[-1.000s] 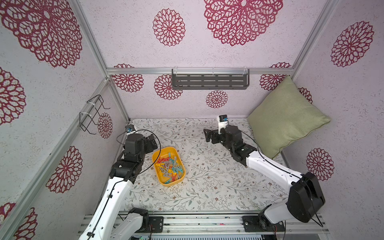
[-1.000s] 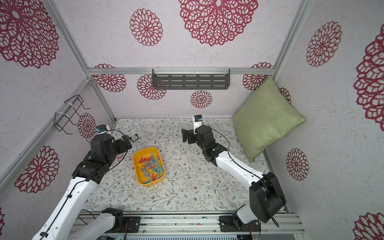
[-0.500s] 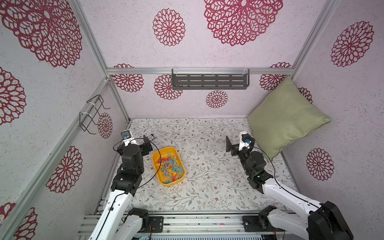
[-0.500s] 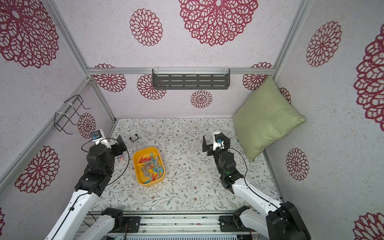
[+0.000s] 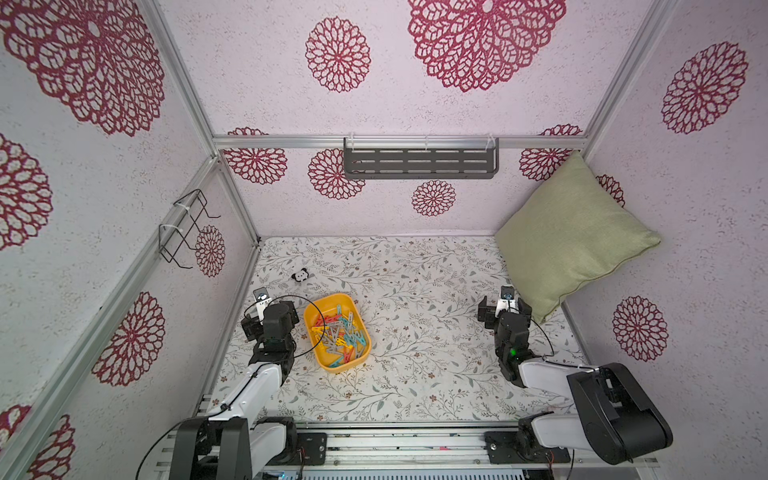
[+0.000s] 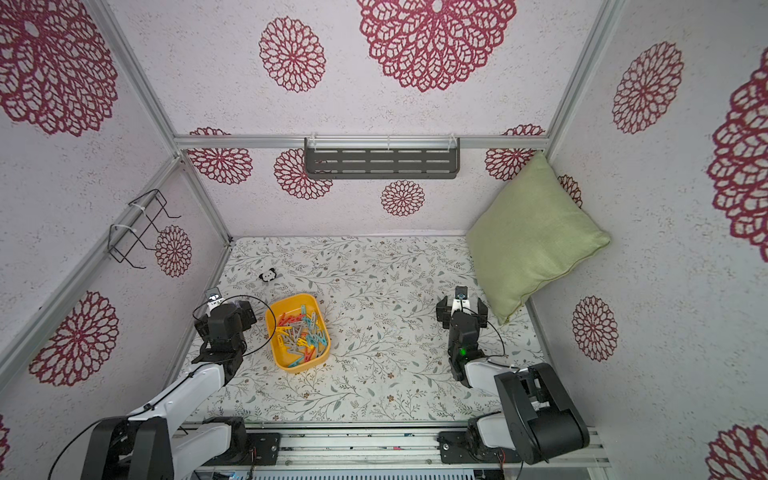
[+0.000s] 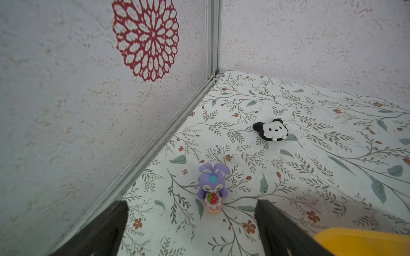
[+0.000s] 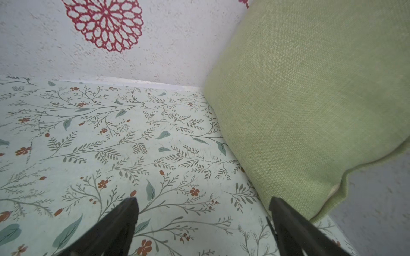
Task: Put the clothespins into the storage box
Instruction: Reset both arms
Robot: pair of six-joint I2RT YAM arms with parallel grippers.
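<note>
Two dozen or so clothespins (image 5: 338, 332) lie heaped inside the storage box (image 5: 337, 367), which sits at about 8 o'clock on the tabletop (image 5: 415, 311). I see none loose on it. Both pincers are spread wide and empty. The left pincer (image 7: 190, 202) hangs at 9 o'clock of the box, facing the purple figure (image 7: 213, 188) and the panda toy (image 7: 271, 131). The right pincer (image 8: 203, 199) hangs at 3 o'clock, beside the green cushion (image 8: 310, 99).

I judge this step to be the retreat to rest, so I'd draw each arm straight back, minding the left arm's cable that loops over the box rim.

Against a second ago, the right arm has pulled back from mid-tabletop to the cushion. The left has drawn toward 6 o'clock, uncovering the panda. The box has not shifted.
</note>
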